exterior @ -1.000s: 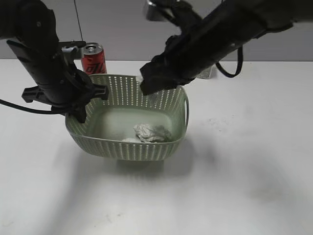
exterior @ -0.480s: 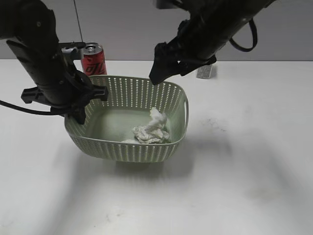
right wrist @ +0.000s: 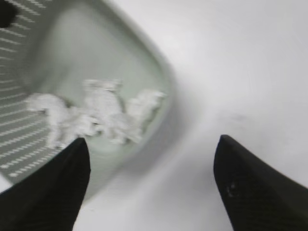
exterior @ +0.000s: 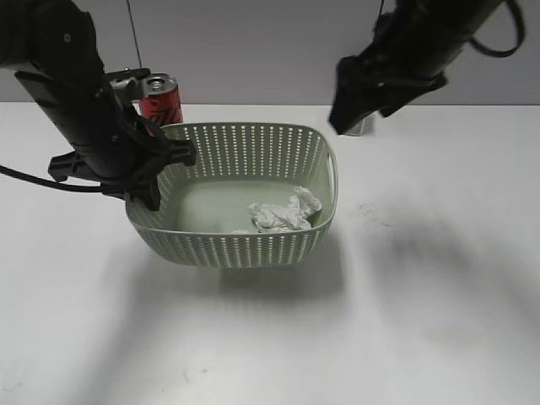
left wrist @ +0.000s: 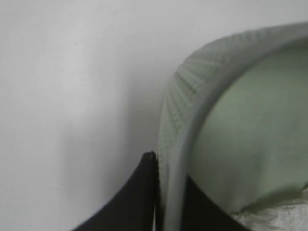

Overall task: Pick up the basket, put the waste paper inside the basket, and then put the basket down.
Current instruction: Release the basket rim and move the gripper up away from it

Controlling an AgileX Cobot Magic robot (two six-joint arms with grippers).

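The basket looks light and a little springy, thin slotted plastic that will flex if I squeeze hard; its stiffened rim is the sensible place to hold, and that is where I have it. My left gripper is pinched on the rim wall at the basket's left side, one finger outside, one inside; the basket seems tilted and partly lifted. The waste paper lies inside, toward the basket's right wall; soft, nearly weightless. My right gripper hangs above and right of the basket, fingers spread wide, holding nothing.
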